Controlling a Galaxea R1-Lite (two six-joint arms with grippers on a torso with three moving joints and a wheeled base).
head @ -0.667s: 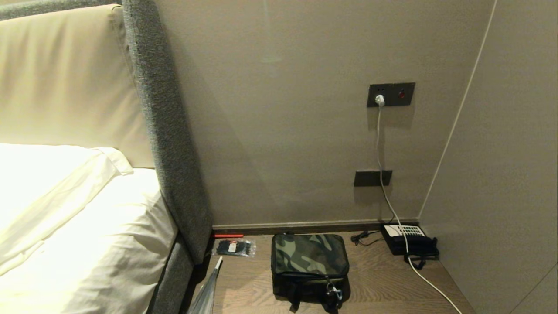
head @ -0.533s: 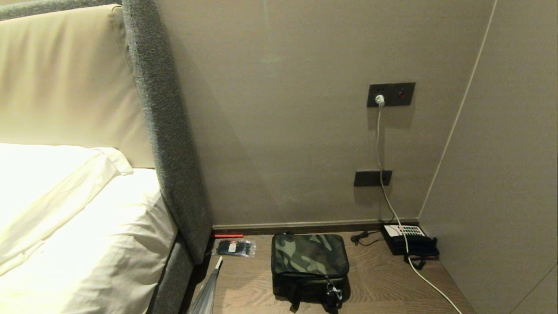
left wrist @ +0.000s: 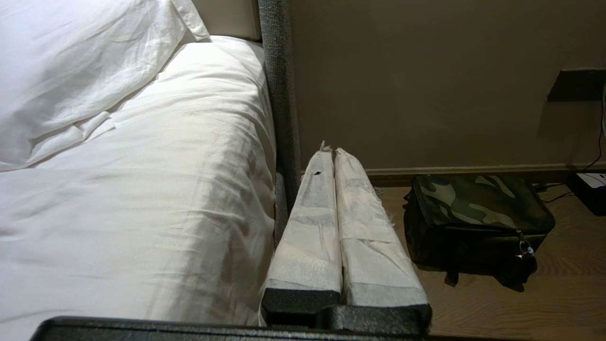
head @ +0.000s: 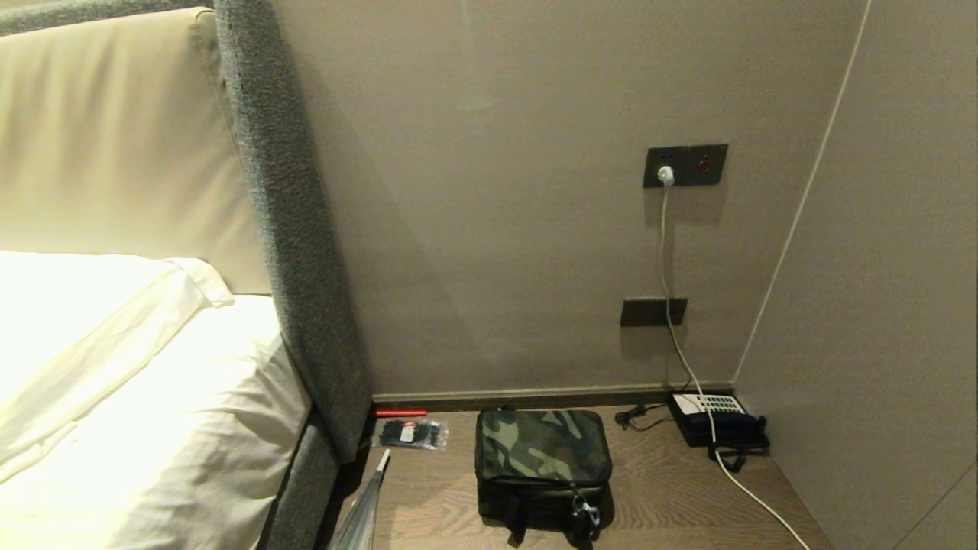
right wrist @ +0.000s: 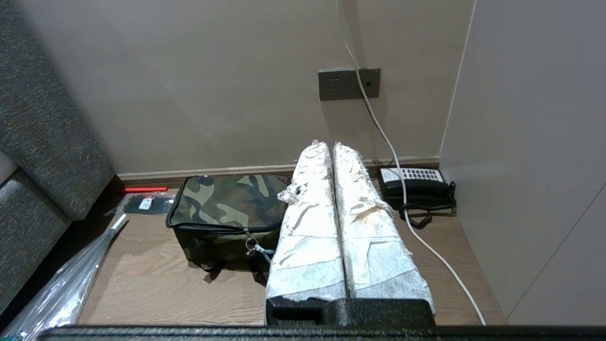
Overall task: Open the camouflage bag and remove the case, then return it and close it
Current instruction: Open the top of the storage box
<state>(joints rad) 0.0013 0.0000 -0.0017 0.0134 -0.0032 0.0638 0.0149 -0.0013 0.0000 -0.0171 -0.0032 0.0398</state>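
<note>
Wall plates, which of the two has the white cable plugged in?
The upper wall plate, with the red dot; the white cable merely passes over the lower plate.

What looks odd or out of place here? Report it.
Little stands out. The camouflage bag sits zipped shut and square on the wooden floor. A white cable trails from the wall socket across the black telephone, and a crumpled plastic sleeve lies on the floor beside the bed.

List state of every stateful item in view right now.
camouflage bag: zipped shut, upright on the wooden surface
telephone: handset on its cradle
white plug: in the upper wall socket
lower wall socket: nothing plugged in
left gripper: shut, empty
right gripper: shut, empty
</note>
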